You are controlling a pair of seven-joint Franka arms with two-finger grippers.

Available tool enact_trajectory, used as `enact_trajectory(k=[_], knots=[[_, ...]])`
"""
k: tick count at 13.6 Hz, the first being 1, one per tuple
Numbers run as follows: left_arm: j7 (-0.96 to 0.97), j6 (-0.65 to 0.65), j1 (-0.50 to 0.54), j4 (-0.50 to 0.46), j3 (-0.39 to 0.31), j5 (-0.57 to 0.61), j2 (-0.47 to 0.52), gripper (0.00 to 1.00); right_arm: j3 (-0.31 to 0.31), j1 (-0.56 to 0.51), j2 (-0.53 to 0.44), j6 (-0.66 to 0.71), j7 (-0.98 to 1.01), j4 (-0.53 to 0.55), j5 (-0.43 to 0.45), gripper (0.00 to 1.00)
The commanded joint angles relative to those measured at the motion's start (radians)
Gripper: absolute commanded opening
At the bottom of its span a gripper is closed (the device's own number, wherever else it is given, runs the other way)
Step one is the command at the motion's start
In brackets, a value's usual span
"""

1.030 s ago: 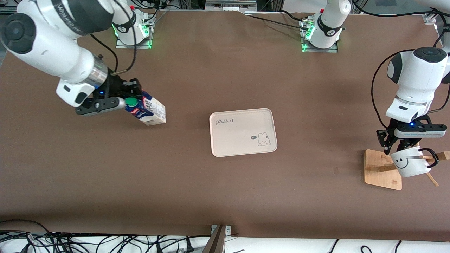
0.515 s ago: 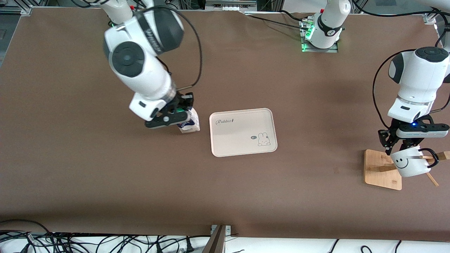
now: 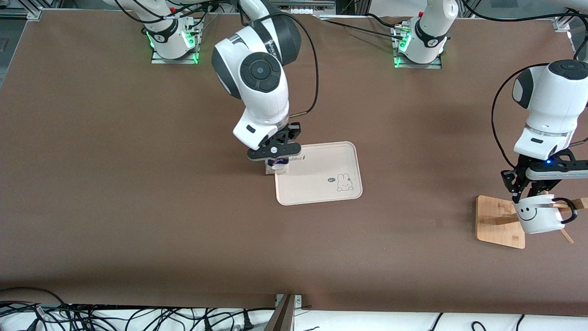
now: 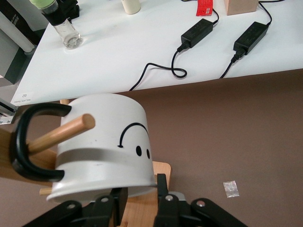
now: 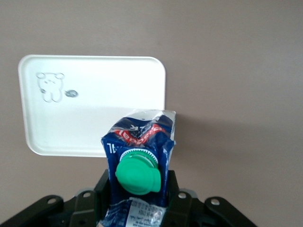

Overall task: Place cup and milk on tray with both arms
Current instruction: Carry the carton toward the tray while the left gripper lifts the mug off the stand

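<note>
My right gripper (image 3: 274, 162) now hangs over the tray's (image 3: 321, 184) edge at the right arm's end, clamped tight on the milk (image 3: 277, 166). A second ago it was well off toward the right arm's end of the table with the carton tilted; half a second ago just beside the tray. So the carry is nearly done, I judge; lowering and letting go remain.

My left gripper (image 3: 528, 195) sits at the cup's (image 3: 538, 219) rim, over the wooden stand (image 3: 498, 220). It has barely shifted in that second; the cup is not yet off its peg.

Left wrist view: my fingers (image 4: 163, 198) straddle the cup (image 4: 102, 146) rim, one inside, one outside, narrowing on the wall; I cannot tell if the grip is firm yet. A wooden peg (image 4: 61, 135) passes through the black handle (image 4: 33, 142), so the cup must slide off it first.

Right wrist view: the milk (image 5: 139, 161) stands between my jaws, green cap (image 5: 138, 175) facing the camera. The tray (image 5: 94, 123) lies just below and past the carton, empty, bunny drawing (image 5: 49, 85) visible.
</note>
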State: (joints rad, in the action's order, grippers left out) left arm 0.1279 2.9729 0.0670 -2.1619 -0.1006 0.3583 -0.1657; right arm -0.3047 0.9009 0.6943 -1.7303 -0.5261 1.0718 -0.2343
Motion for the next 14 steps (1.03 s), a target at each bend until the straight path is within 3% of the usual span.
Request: enact_trajectory(k=[1,6,14], knots=[[-0.004,-0.002,0.007,0.008,-0.004,0.033,0.009,0.14,-0.022,0.000,0.033,-0.015,-0.051,-0.055,-0.060,0.49],[0.007,-0.002,-0.007,0.011,-0.002,0.022,0.011,0.00,-0.024,-0.016,0.063,-0.101,-0.057,-0.055,-0.118,0.49],[0.006,-0.005,-0.061,0.010,0.013,0.018,0.034,0.00,-0.013,0.016,0.113,-0.196,-0.107,0.003,-0.123,0.49]])
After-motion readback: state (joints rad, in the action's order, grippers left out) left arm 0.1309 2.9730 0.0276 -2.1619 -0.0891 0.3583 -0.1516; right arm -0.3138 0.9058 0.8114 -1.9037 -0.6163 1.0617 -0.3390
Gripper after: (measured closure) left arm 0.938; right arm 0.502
